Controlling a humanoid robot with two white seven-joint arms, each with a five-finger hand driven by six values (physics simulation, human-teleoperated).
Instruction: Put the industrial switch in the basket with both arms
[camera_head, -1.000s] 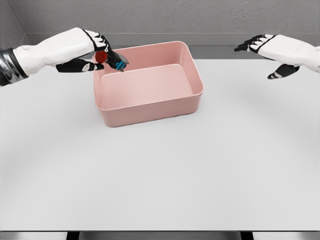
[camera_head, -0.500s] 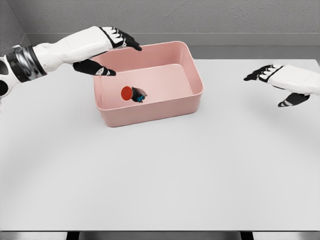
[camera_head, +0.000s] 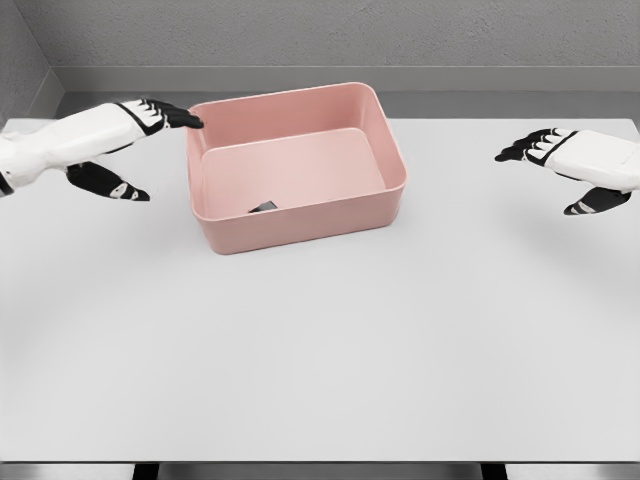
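Note:
The pink basket (camera_head: 300, 228) stands on the white table at the back centre. Inside it, only a small dark corner of the industrial switch (camera_head: 263, 207) shows above the front wall; the rest is hidden by that wall. My left hand (camera_head: 140, 140) hovers just left of the basket's back left corner, fingers spread and holding nothing. At the far right, well away from the basket, my right hand (camera_head: 560, 165) hangs open above the table.
The white table (camera_head: 320, 350) stretches wide in front of the basket. A grey wall runs along the back, with the table's far edge just behind the basket.
The left hand released the switch, which dropped into the basket and settled behind the front wall. The left arm pulled back leftward; the right hand lowered and held at the right.

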